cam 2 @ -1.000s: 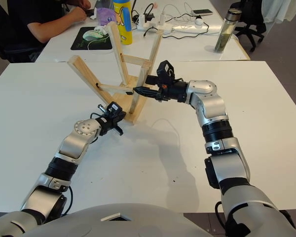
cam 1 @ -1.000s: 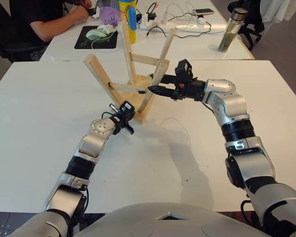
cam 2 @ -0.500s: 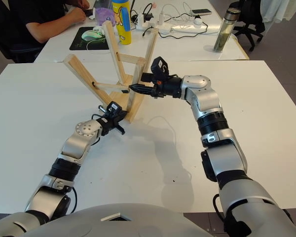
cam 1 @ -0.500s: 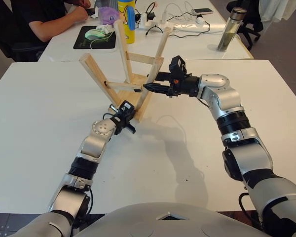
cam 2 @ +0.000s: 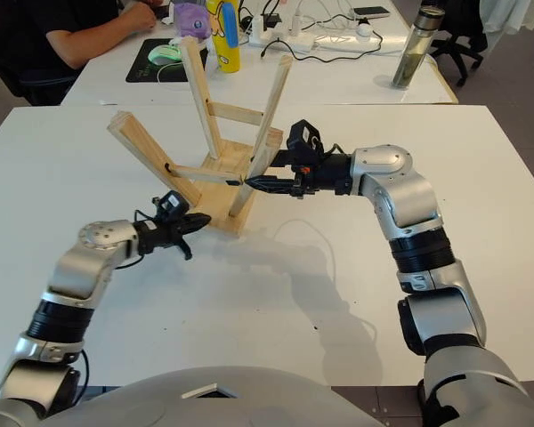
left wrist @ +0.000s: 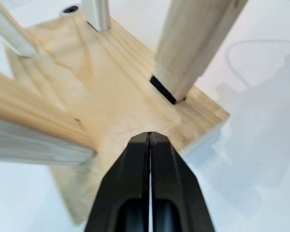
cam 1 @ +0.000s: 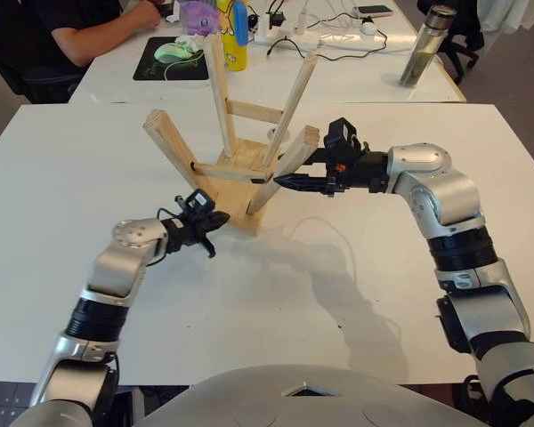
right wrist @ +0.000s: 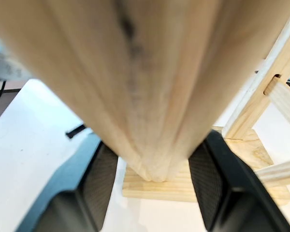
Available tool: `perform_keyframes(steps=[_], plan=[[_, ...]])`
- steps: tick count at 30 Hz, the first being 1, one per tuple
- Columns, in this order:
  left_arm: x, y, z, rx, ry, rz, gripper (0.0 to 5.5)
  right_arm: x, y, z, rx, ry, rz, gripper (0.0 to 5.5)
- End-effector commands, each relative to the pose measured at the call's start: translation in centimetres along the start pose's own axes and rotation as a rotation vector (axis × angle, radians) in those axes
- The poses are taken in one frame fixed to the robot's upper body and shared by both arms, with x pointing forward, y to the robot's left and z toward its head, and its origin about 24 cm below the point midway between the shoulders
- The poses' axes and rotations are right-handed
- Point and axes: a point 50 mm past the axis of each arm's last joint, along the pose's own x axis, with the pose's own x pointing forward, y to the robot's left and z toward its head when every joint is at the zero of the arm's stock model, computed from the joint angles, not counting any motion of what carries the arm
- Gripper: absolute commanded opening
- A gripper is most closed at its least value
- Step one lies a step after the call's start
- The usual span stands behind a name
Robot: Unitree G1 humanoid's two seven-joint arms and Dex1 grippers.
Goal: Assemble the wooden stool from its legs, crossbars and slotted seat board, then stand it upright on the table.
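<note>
On the white desk (cam 1: pixel 383 338), centre-left, the wooden stool (cam 1: pixel 240 169) sits upside down: seat board (left wrist: pixel 111 96) lowest, four legs pointing up and splaying. It looks slightly tipped; cannot tell if the board lies flat.

Step in hand, as I judge it: seating the near leg (cam 1: pixel 292 153) home in its slot before the turn-over. Right hand (cam 1: pixel 283 181) grips that leg well up, a finger (right wrist: pixel 99 183) on each side of the wood. Left hand (cam 1: pixel 217 218) is pinched together on nothing, tip at the board's near edge; touching or just off, cannot tell.

To do it well: push along the leg's own line, down into the slot, not across it. A side load could lever the crossbars out of their joints. Left tip wants to bear on the board as a stop, so the frame does not skate over the smooth desk. A high grip away from the joint needs care: more leverage. Check that the gap closes before any flip.

Look of the thing: pale raw softwood, grain plain on the board. Board thick, oblong. Legs long and square-section; the two far ones rise steeply, the left leg (cam 1: pixel 171 147) leans well out. One crossbar (cam 1: pixel 254 111) bridges the far pair; a second crossbar (cam 1: pixel 222 171) runs lower, from the left leg toward the near one. Smallest mark: a dark sliver of open slot (left wrist: pixel 162 89) at the near leg's foot, so that joint is likely not fully down.
</note>
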Motion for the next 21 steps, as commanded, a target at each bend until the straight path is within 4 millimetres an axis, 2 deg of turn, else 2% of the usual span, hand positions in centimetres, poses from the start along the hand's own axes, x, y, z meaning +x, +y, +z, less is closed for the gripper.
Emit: perform_keyframes(steps=[1,4,8,10,13,18,21], plan=[[-1.2,-1.2,2.7,0.064,-0.078,-0.045,0.0,-1.4,2.2,-4.1,0.202,0.185,0.029,2.07],[-0.8,-4.0,2.0,0.044,-0.082,-0.089,0.0,-2.7,3.0,-3.5,0.19,0.213,0.009,2.07],[-0.3,-8.2,-0.8,-0.024,-0.011,-0.126,0.0,-3.7,4.3,-3.4,0.2,0.249,-0.023,2.07],[0.2,-9.3,-2.1,-0.062,0.022,-0.092,0.0,-4.0,5.1,-3.3,0.215,0.248,-0.027,2.07],[0.6,-9.0,-3.1,-0.055,0.031,0.04,0.0,-4.3,5.8,-3.0,0.223,0.244,-0.027,2.07],[0.8,-7.9,-0.6,-0.041,-0.189,0.134,0.0,-4.0,5.6,-3.3,0.23,0.254,-0.026,2.07],[0.7,-7.6,-0.1,-0.017,-0.238,0.143,0.0,-3.8,5.4,-3.5,0.232,0.258,-0.023,2.07]])
